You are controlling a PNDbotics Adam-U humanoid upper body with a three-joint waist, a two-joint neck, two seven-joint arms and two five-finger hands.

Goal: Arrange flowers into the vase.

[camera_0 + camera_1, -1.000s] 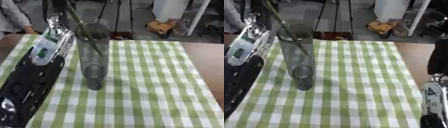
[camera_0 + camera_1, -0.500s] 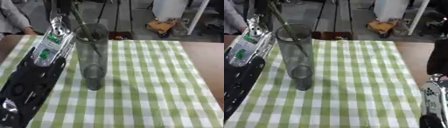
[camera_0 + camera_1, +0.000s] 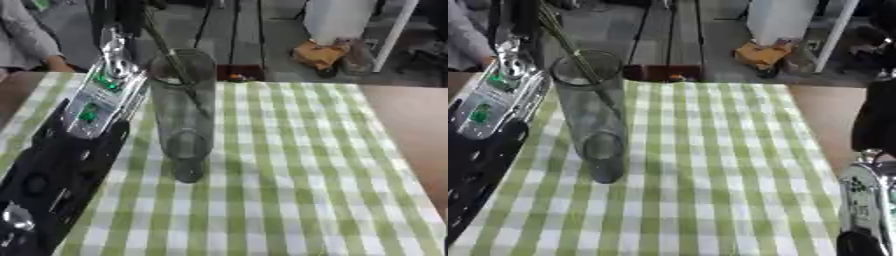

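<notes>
Standing upright on the green-checked tablecloth (image 3: 289, 165), the clear glass vase (image 3: 182, 112) is seen just right of the left arm (image 3: 74, 145). A green stem (image 3: 579, 60) slants into its mouth. The left hand (image 3: 118, 12) appears to be above, at the stem's top; its grasp cannot be told. The right arm (image 3: 868, 200) is seen low, well apart.

A brown table (image 3: 407, 125) is seen, and most of it is covered by a green and white checked cloth (image 3: 289, 165). A tall clear glass vase (image 3: 184, 117) is stood upright on the cloth, near its left side. A thin green stem (image 3: 179, 62) is leaned inside the vase.
</notes>
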